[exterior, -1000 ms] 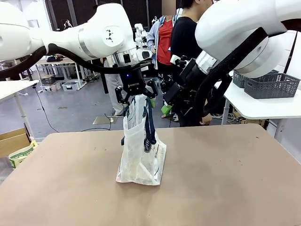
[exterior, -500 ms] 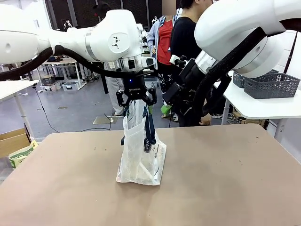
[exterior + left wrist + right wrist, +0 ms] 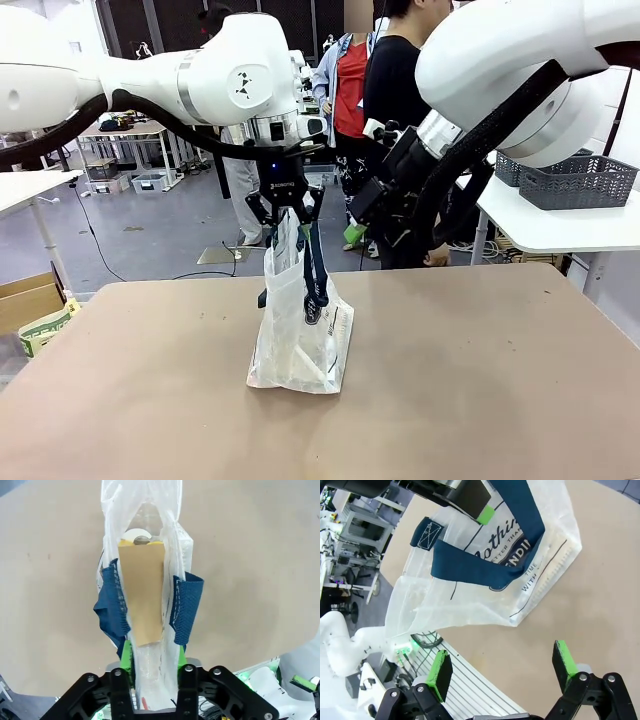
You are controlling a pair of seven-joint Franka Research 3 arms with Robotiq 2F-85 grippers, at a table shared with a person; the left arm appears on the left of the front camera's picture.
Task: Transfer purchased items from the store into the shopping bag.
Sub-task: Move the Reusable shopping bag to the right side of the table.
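The shopping bag (image 3: 300, 325) stands upright in the middle of the brown table (image 3: 480, 380). It is thin, see-through plastic with dark blue strap handles (image 3: 317, 270) hanging down its sides.

The left gripper (image 3: 285, 213) hangs right above the bag. Its two fingers are closing around the top edge of the plastic, but not pinching it yet. In the left wrist view the green pads (image 3: 126, 656) are on both sides of the plastic, and the left gripper (image 3: 152, 662) looks straight down into the bag (image 3: 145, 570). Inside the bag there is a flat tan thing like a card or paper packet (image 3: 142, 592), with something round and white (image 3: 135, 535) peeking out past its far end.

The right gripper (image 3: 502, 667) is wide open and holds nothing. Its green-tipped fingers (image 3: 439, 675) are spread far apart, near the bag (image 3: 485, 575) but not touching it. From there you can read part of the dark blue lettering (image 3: 512, 547) on the side of the bag.

Behind the table stands a person in a black top (image 3: 395, 85). A dark grey slotted basket (image 3: 575, 180) sits on a white side table (image 3: 560, 225) to the right, well apart from the bag.
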